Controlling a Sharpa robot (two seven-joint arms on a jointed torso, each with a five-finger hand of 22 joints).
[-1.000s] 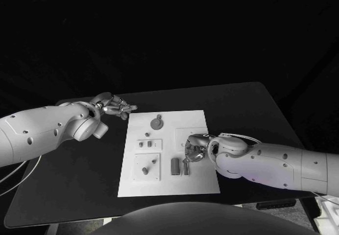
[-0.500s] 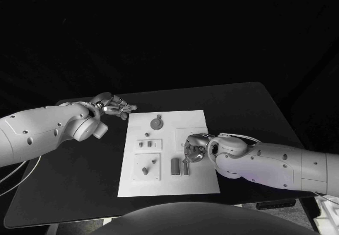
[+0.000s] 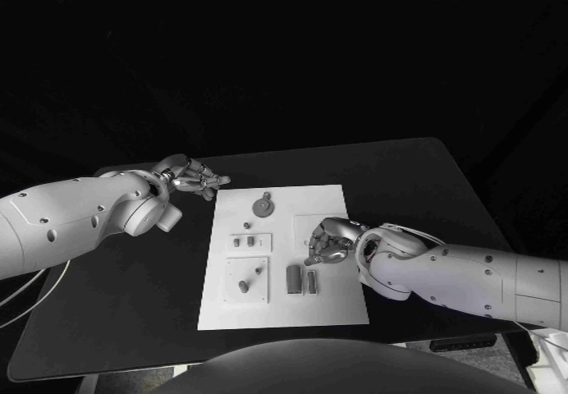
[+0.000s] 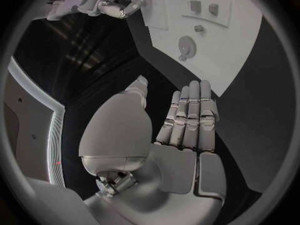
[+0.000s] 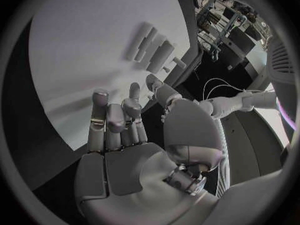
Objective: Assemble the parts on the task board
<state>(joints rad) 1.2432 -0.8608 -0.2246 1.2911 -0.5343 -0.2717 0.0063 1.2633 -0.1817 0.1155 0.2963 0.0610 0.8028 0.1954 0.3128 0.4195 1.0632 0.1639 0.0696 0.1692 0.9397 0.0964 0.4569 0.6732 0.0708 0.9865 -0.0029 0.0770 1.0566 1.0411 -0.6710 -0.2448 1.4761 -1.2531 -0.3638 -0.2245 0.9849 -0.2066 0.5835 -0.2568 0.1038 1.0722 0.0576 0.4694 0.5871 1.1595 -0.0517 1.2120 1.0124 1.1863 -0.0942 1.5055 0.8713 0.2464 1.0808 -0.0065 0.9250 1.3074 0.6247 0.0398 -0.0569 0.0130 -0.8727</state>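
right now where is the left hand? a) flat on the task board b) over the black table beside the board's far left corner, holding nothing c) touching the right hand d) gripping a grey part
b: the left hand sits over the black table just off the far left corner of the task board, fingers apart and empty, well away from the right hand.

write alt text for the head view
A white task board lies mid-table with small grey parts on it. The right hand hovers over its right side, holding nothing; the left hand, fingers apart, hangs off its far left corner.
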